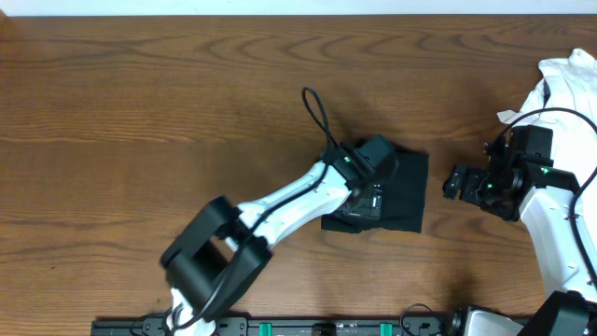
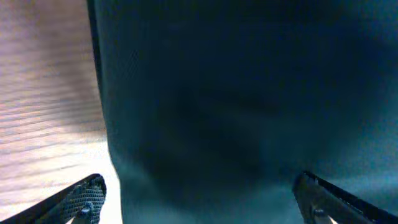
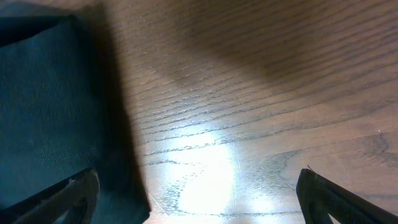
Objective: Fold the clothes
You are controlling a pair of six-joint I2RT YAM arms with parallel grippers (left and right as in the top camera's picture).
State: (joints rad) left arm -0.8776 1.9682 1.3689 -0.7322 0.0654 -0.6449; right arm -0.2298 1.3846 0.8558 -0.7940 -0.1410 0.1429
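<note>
The clothes [image 1: 407,189], a black T-shirt, lie folded into a small compact rectangle at the table's middle. My left gripper [image 1: 371,177] hovers right over it, covering its left part. In the left wrist view the black fabric [image 2: 249,99] fills nearly the whole frame, and the left gripper [image 2: 202,202] is open with nothing between its fingers. My right gripper [image 1: 451,183] stands open just off the shirt's right edge. In the right wrist view the right gripper [image 3: 199,199] is above bare wood, with the shirt's edge [image 3: 50,112] under its left finger [image 3: 74,196].
A white garment [image 1: 569,84] lies crumpled at the table's far right edge, behind the right arm. The wooden table [image 1: 168,103] stretches bare to the left and back. A black cable loop [image 1: 317,112] rises from the left arm.
</note>
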